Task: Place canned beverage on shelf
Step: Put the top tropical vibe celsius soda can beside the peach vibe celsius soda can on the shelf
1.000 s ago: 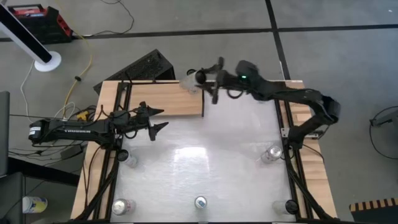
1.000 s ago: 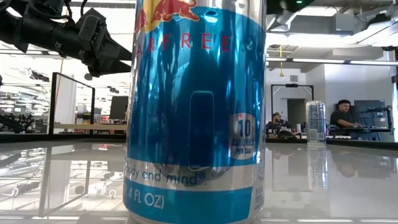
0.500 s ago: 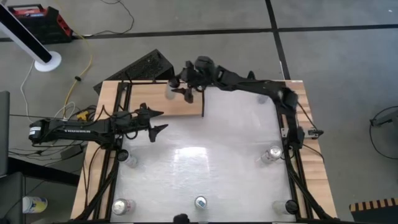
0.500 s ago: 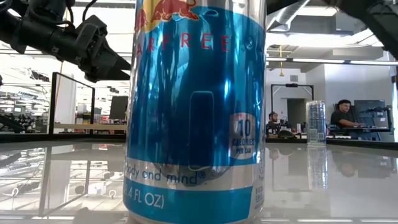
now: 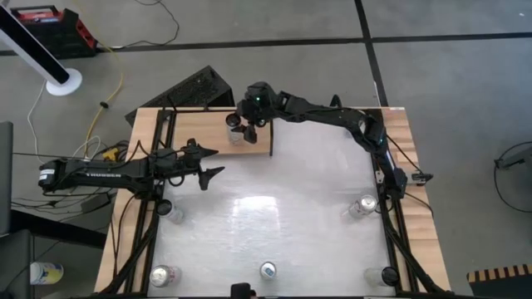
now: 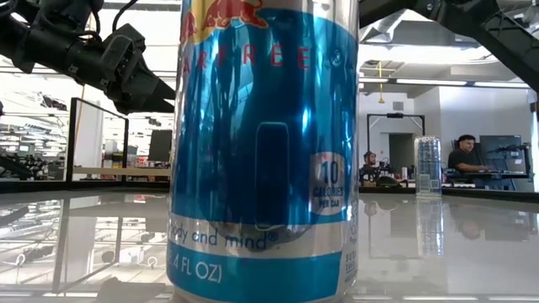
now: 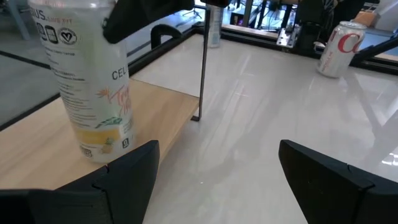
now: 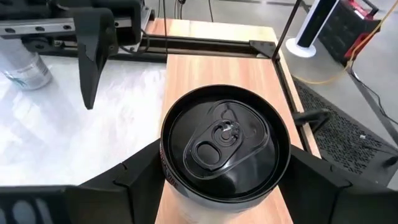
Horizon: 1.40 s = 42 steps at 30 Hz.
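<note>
- Canned beverage, white-bodied with a black lid, stands upright on the shelf, a pale wood board at the tabletop's far left corner.
- Right gripper reaches over the shelf with its fingers on either side of the can's top; whether they press it, I cannot tell.
- Left gripper hovers near the shelf's near edge at the tabletop's left side, fingers spread and holding nothing.
- Other cans stand along the tabletop's near edge, among them a blue can.
</note>
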Each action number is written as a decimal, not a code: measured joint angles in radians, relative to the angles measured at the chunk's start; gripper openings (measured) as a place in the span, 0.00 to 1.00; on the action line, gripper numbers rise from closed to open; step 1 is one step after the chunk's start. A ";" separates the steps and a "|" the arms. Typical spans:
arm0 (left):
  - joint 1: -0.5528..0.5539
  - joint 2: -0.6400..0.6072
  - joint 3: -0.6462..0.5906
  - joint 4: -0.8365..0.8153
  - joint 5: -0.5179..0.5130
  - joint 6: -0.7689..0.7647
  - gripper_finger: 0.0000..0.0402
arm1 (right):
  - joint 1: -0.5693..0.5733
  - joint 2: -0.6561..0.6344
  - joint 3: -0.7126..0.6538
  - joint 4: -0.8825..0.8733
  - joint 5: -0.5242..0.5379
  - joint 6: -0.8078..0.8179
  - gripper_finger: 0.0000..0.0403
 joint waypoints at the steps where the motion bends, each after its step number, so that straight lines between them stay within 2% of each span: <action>1: 0.000 0.000 0.000 0.000 0.000 0.000 0.79 | 0.000 0.000 0.000 -0.007 0.000 0.000 0.71; 14: 0.000 0.000 0.000 0.000 -0.001 -0.004 0.79 | -0.002 0.009 0.002 -0.034 -0.004 0.015 0.72; 24: 0.000 0.000 0.000 0.001 -0.003 -0.005 0.79 | -0.003 0.005 0.001 -0.039 0.009 0.019 0.96; 29: 0.000 0.000 0.000 0.001 -0.004 -0.009 0.79 | -0.015 -0.026 -0.001 -0.068 0.001 0.009 0.98; 33: 0.000 0.000 0.000 0.006 -0.007 -0.021 0.79 | -0.023 -0.098 -0.001 -0.129 0.001 -0.010 0.96; 37: 0.000 0.011 0.000 0.052 -0.038 -0.030 0.79 | -0.029 -0.205 0.000 -0.266 0.000 -0.059 0.96; 42: -0.001 0.116 0.001 0.200 -0.045 0.022 0.79 | -0.027 -0.353 0.000 -0.519 -0.001 -0.079 0.96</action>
